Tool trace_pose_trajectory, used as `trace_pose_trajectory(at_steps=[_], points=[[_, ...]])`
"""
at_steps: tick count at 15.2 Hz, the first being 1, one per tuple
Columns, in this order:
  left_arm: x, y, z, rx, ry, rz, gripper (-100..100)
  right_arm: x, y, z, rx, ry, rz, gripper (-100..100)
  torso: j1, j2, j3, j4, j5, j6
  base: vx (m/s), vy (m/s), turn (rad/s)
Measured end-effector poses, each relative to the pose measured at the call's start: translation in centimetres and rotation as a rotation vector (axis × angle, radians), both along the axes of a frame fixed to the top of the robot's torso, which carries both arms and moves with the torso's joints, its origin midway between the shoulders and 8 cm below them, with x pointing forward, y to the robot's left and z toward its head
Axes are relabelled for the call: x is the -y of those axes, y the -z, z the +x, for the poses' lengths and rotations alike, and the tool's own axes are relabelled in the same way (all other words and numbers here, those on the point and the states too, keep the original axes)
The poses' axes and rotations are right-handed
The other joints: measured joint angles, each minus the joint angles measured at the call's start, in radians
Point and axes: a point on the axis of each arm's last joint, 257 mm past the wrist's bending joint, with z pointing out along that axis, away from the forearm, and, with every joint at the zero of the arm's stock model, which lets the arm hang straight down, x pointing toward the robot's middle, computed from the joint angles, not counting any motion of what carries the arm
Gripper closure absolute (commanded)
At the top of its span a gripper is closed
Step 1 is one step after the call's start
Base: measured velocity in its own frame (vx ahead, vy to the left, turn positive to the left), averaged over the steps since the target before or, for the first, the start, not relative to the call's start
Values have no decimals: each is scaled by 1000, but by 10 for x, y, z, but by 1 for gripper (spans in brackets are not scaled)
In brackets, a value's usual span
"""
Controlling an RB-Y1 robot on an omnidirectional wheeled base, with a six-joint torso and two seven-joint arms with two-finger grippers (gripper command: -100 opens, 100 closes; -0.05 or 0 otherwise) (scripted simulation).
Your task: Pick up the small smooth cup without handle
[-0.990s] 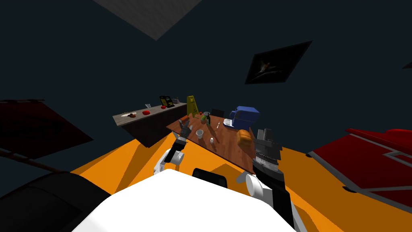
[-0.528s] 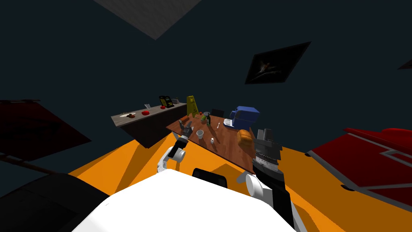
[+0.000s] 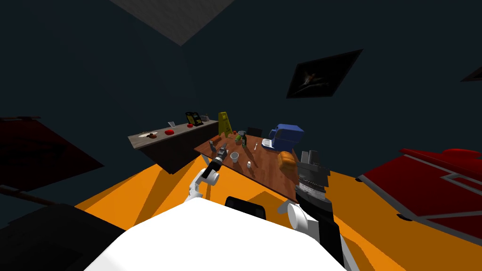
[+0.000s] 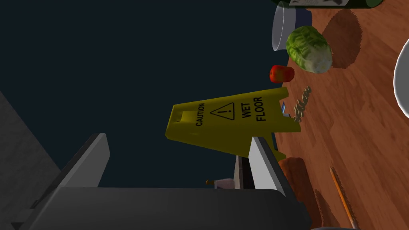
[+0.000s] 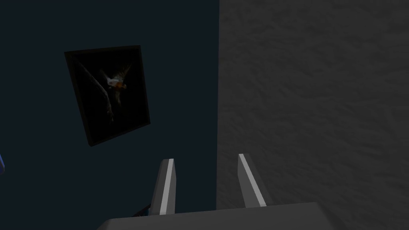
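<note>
Left tool has swung in beside the white cup on the desk, fingers apart, empty. Approach step; next, straddle the cup. Right tool idles, apart.

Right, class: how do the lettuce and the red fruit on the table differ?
The lettuce is green, the fruit red. The lettuce is bigger than the fruit. The lettuce looks leafy, the fruit smooth and shiny. Both lie on the brown table.
</note>
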Motion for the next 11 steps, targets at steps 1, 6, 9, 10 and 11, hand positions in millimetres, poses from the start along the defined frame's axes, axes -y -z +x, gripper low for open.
trace_pose_trajectory(at_steps=[1,6,9,10,11], points=[[0,7,4,-23,0,-1,-100,0,0,0,0,0,0,0,0,0,0,0,0,0,5,25,-20],[3,34,18,-127,1,-6,-100,0,0,0,0,0,0,0,1,0,0,0,0,0,6,33,-25],[6,53,27,-197,1,-9,-100,0,0,0,0,0,0,0,1,0,0,0,0,0,6,32,-28],[6,60,30,-221,1,-9,-100,0,0,0,0,0,0,0,1,0,0,0,0,0,8,28,-12],[6,66,31,-244,-1,-9,-100,0,0,0,0,0,0,0,1,0,0,0,0,0,9,32,-25]])
